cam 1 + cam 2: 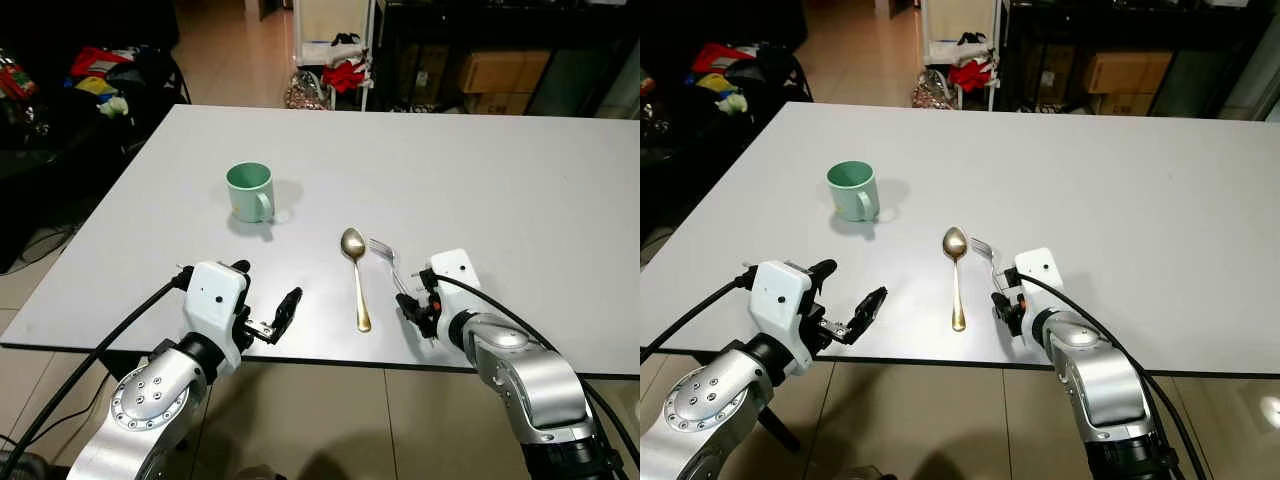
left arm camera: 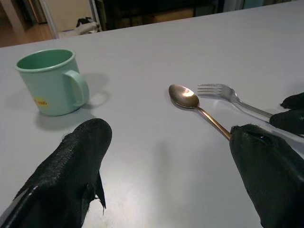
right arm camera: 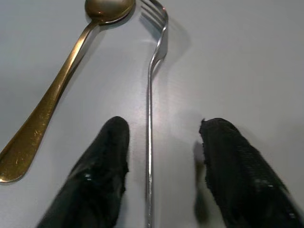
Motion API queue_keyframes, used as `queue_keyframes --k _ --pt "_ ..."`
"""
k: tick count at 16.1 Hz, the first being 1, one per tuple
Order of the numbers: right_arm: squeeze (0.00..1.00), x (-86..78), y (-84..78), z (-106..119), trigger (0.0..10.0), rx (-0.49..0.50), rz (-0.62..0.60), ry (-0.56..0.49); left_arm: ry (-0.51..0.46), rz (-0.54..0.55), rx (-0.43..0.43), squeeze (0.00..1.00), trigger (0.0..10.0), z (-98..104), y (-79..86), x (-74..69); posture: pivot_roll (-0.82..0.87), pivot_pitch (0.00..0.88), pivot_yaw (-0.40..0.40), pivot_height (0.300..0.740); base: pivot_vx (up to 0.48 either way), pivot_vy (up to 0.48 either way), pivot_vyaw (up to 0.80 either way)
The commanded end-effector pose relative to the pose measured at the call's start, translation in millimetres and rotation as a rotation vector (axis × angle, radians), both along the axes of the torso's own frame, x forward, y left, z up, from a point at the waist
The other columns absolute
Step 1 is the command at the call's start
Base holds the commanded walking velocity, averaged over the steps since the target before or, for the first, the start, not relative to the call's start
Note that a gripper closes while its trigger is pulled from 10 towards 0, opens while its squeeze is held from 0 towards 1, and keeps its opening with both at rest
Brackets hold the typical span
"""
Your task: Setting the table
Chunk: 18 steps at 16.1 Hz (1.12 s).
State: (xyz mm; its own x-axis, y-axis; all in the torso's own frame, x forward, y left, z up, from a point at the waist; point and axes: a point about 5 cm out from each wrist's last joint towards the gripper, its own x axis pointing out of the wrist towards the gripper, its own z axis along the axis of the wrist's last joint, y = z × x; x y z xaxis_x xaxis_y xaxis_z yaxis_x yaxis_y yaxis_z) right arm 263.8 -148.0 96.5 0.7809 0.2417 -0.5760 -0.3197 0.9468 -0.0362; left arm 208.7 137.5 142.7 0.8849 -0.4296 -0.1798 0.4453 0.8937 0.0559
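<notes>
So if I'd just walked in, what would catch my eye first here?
Probably the green mug standing alone on the big white table, with a gold spoon and a silver fork lying side by side nearer the robot. Then the two arms: the right gripper sits open astride the fork's handle, and the left gripper hangs open at the table's near edge.

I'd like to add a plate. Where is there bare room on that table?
Bare: the far half of the table beyond the mug, and its whole right side past the fork. Crowded: the near edge, where spoon, fork, left gripper and right gripper sit close together.
</notes>
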Motion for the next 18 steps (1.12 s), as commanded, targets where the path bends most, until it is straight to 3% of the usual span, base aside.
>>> queue_keyframes --k 1,5,7,8,9,15,18 --pt "0.0 -0.9 1.4 5.0 0.0 0.018 0.012 -0.012 -0.014 -0.011 0.009 0.0 10.0 4.6 0.7 -0.4 0.06 0.0 0.031 0.74 0.0 0.0 0.0" --pt "0.0 -2.5 3.0 6.0 0.0 0.037 0.032 -0.006 0.013 -0.081 0.005 0.0 10.0 4.0 -1.4 -4.7 0.07 0.0 0.032 0.74 0.0 0.0 0.0" --pt "0.0 -3.5 3.5 5.4 0.0 0.04 0.042 0.009 0.058 -0.198 -0.02 0.0 10.0 5.4 0.3 -12.8 0.07 0.0 0.028 0.74 0.0 0.0 0.0" --pt "0.0 -4.7 3.3 3.6 0.0 0.04 0.047 0.021 0.105 -0.319 -0.009 0.0 10.0 4.6 2.3 -21.2 0.07 0.0 0.027 0.74 0.0 0.0 0.0" --pt "0.0 -5.0 3.2 2.9 0.0 0.04 0.048 0.023 0.108 -0.343 0.006 0.0 10.0 4.5 3.0 -22.4 0.07 0.0 0.027 0.74 0.0 0.0 0.0" --pt "0.0 -6.0 0.0 -3.7 0.0 0.039 0.033 0.048 0.101 -0.353 0.024 0.0 10.0 7.7 4.3 -13.9 0.07 0.0 0.033 0.74 0.0 0.0 0.0" --pt "0.0 -5.2 0.5 -3.7 0.0 0.046 0.027 0.046 0.105 -0.361 0.028 0.0 10.0 7.9 5.9 -16.9 0.07 0.0 0.033 0.74 0.0 0.0 0.0"
